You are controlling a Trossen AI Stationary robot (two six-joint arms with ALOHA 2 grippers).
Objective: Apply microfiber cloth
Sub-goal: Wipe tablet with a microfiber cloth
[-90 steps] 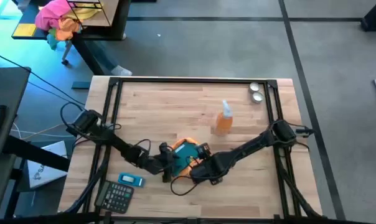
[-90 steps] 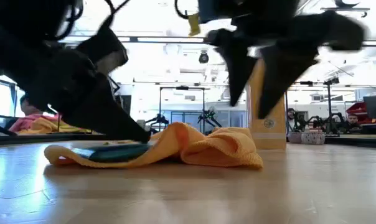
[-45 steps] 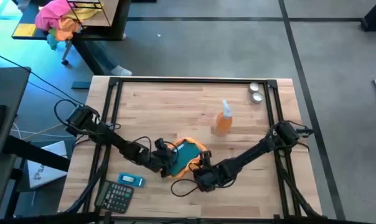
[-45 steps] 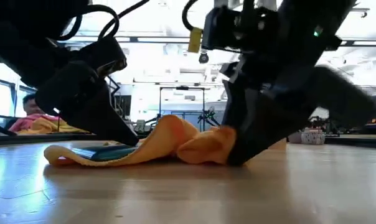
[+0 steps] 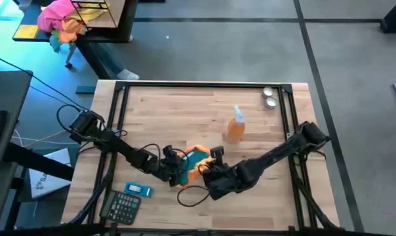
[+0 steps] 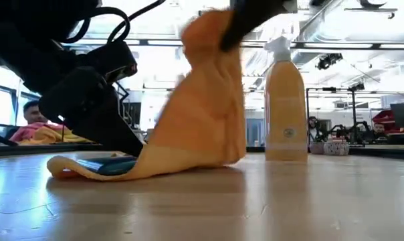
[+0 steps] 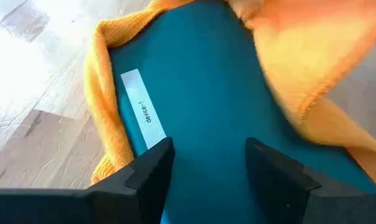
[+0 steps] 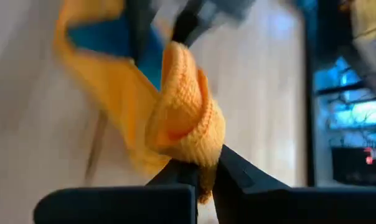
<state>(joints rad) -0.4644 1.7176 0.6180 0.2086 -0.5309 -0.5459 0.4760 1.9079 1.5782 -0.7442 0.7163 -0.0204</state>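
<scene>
Orange, thin, floppy microfiber cloth (image 6: pixel 202 107) lifted at one corner w/ the right gripper (image 8: pixel 200 167) pinching a bunched fold, rest trailing down to the wood table (image 5: pixel 185 111) and lying partly under the flat teal device (image 7: pixel 206 106). Left gripper (image 7: pixel 206 163) spread wide, fingertips pressing down on that device near the table's front-centre. Best done slow: keep device pinned, draw the raised corner over the teal face w/o tugging it sideways, lay flat & clear of the orange spray bottle (image 6: pixel 285 100) behind.

soft orange microfiber cloth (image 6: pixel 200 114) | one side lifted in a bunched, upright fold | other edge flat on the wooden table, near its front edge, seemingly under a teal slab
</scene>
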